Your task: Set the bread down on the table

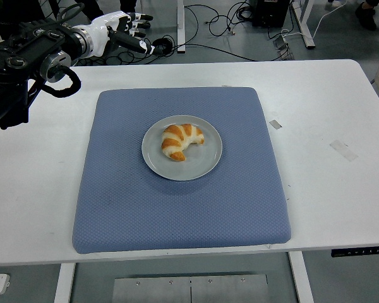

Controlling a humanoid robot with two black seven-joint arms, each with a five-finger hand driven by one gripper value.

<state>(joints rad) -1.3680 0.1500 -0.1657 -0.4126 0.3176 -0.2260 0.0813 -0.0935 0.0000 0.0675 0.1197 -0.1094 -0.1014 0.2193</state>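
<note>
Head view: white rectangular tabletop (pixel 328 113), strips of tape near its right edge. Blue quilted square fabric mat (pixel 180 208) covers the tabletop's middle, reaching close to the near edge. Round grey plate (pixel 202 165) sits at the mat's centre. Golden-brown striped croissant bread (pixel 180 141) lies on the plate, curved, ends pointing right and down. Left hand (pixel 123 31), white with black fingertips, hovers beyond the tabletop's far-left corner, fingers extended and loose, holding nothing, well apart from the bread.
</note>
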